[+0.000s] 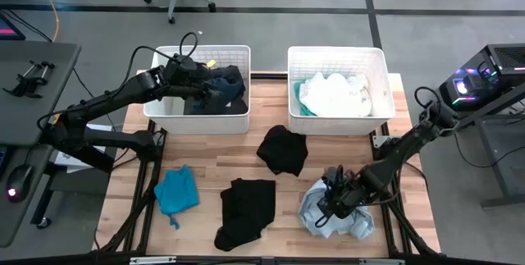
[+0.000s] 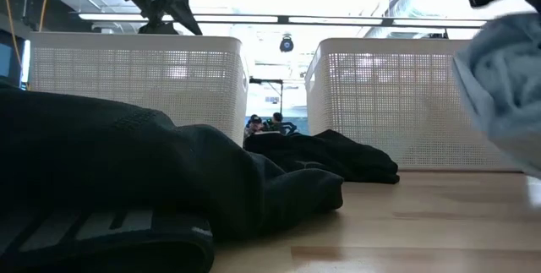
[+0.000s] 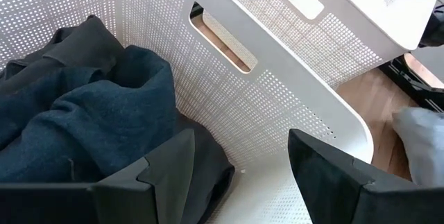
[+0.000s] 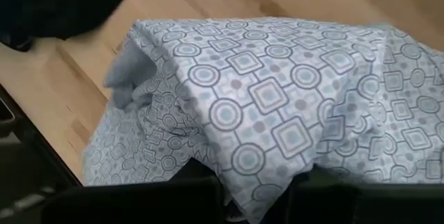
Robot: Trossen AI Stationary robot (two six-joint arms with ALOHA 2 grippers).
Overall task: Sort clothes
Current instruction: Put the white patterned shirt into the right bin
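My right gripper (image 1: pixel 332 200) is shut on a pale grey-blue patterned garment (image 1: pixel 338 214) at the table's near right; the garment also shows in the low view (image 2: pixel 505 95). My left gripper (image 3: pixel 239 175) is open and empty above the left basket (image 1: pixel 197 116), beside the navy and dark grey garments (image 3: pixel 90 106) lying in it. The right basket (image 1: pixel 336 55) holds white and teal clothes (image 1: pixel 332 94). A black garment (image 1: pixel 282 150) lies mid-table. Another black garment (image 1: pixel 244 212) and a bright blue one (image 1: pixel 176 189) lie near the front edge. My right gripper pinches a raised fold of the patterned garment (image 4: pixel 258 182) between its two fingers, coming from above. The cloth drapes down from the fingers on both sides. Its lower part (image 4: pixel 118 161) lies on the table.
The two white lattice baskets stand side by side at the table's far edge. Bare wood (image 1: pixel 213 154) lies between the baskets and most of the clothes on the table. A desk with a mouse (image 1: pixel 18 179) stands left of the table and a lit box (image 1: pixel 484 72) stands to the right.
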